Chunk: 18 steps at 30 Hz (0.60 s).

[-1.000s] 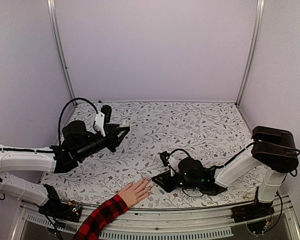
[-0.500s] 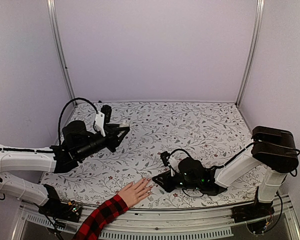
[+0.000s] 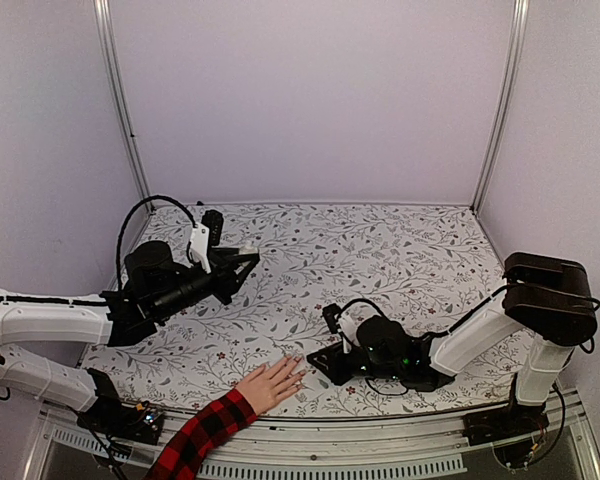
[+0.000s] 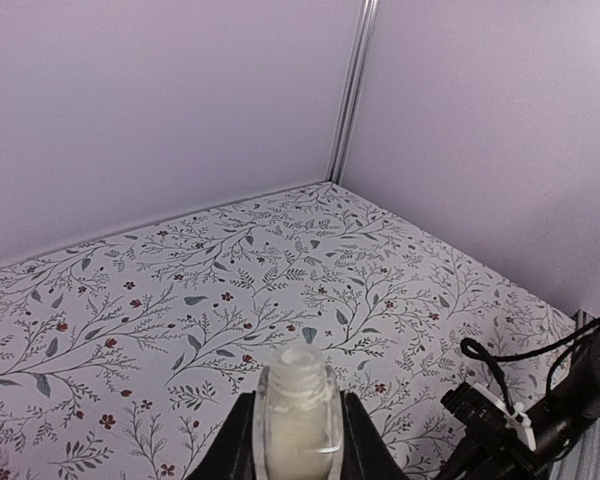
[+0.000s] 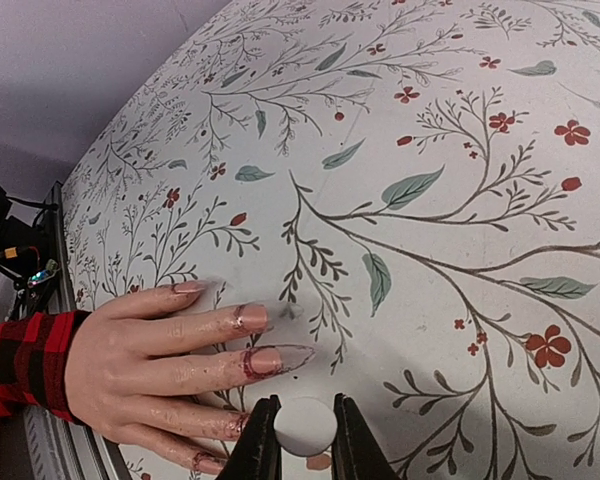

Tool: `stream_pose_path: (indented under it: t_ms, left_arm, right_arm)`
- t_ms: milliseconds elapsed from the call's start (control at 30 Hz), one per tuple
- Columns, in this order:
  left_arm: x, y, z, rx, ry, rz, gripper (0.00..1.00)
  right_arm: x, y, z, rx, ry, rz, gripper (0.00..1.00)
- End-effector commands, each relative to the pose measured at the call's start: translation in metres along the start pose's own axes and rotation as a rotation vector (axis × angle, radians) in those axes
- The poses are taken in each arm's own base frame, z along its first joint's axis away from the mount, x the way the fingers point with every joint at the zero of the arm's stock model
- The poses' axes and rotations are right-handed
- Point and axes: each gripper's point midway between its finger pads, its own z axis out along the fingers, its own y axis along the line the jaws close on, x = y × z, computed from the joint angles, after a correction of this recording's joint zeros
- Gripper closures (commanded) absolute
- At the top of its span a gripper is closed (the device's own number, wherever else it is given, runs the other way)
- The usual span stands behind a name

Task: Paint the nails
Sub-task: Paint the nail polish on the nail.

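The hand (image 3: 271, 384) lies flat at the bench's (image 3: 400, 250) near edge; just beside its nails (image 5: 283, 357) the right tool (image 5: 306, 452) is clamped on a white cap (image 5: 305, 424); farther left, the left tool (image 4: 299, 455) grips an uncapped bottle (image 4: 300, 400).

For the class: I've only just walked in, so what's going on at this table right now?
The right gripper is shut on a small white cap, held low beside the fingertips of a person's hand lying flat on the floral table. The nails look glossy, with reddish smears around some. The left gripper holds an uncapped clear bottle up off the table, well away from the hand.
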Motion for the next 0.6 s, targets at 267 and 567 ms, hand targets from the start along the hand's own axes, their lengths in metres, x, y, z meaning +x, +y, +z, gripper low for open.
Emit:
stream_pose_path:
  t_ms: [267, 567]
  left_arm:
    - [-0.0164, -0.0037, 0.0017, 0.015, -0.049, 0.017, 1.00]
    - [-0.0175, -0.0036, 0.0023, 0.015, -0.050, 0.018, 1.00]
  right_arm:
    - [-0.0085, -0.0083, -0.0052, 0.034, -0.027, 0.019, 1.00]
    - [-0.0138, -0.0100, -0.0074, 0.040, -0.040, 0.019, 1.00]
